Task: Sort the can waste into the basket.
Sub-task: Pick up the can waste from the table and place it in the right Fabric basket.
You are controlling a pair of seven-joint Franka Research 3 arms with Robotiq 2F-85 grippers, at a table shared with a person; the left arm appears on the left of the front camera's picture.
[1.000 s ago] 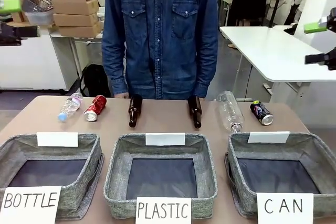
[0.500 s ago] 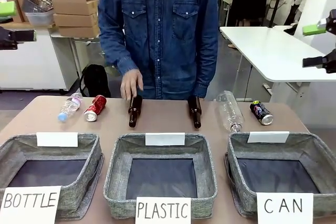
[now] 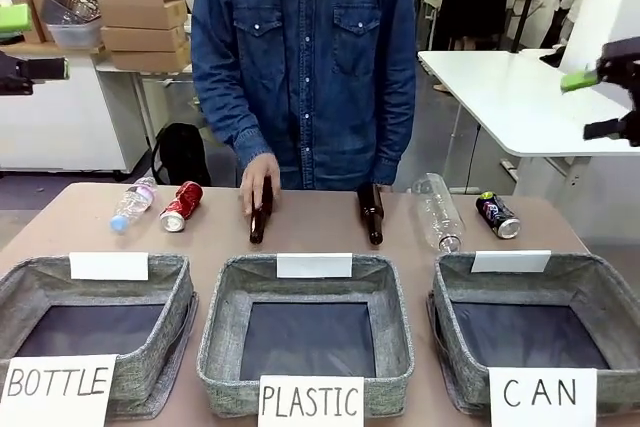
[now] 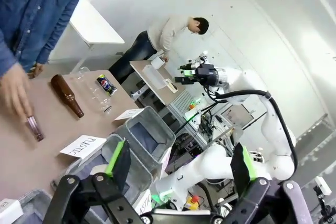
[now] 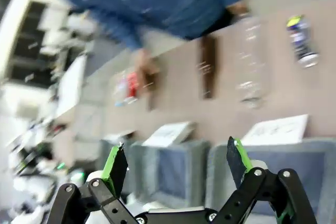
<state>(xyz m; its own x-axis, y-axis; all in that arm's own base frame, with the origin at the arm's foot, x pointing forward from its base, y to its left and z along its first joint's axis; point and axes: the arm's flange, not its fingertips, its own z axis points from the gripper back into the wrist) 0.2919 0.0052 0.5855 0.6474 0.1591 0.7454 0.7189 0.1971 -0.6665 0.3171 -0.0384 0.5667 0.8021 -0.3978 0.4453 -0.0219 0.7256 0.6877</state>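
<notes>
- The table [image 3: 320, 237] carries three square grey fabric baskets in a row along its near edge, with bottles and cans lying along the far side.
- The basket [image 3: 600, 277] signed "CAN" stands at the robot's right; its dark bottom lies bare.
- The basket signed "PLASTIC" [image 3: 225, 327] in the middle and the basket signed "BOTTLE" [image 3: 30, 272] at the left likewise show bare dark bottoms.
- The left gripper [image 3: 25, 42] hangs high over the table's left edge, fingers spread wide, holding and touching nothing.
- The right gripper [image 3: 592, 104] hangs high at the right, above the far right corner, jaws equally wide apart and empty.
- The person's hand [image 3: 258, 179] rests on a brown glass bottle [image 3: 261, 222]; a second brown bottle [image 3: 372, 213] lies just right of it.
- A clear plastic bottle [image 3: 438, 211] lies beyond the CAN basket.
- The dark can [image 3: 497, 214] lies on the table just right of that bottle, outside the basket.
- The red can [image 3: 181, 206] lies far left, beside a small clear bottle [image 3: 132, 203].
</notes>
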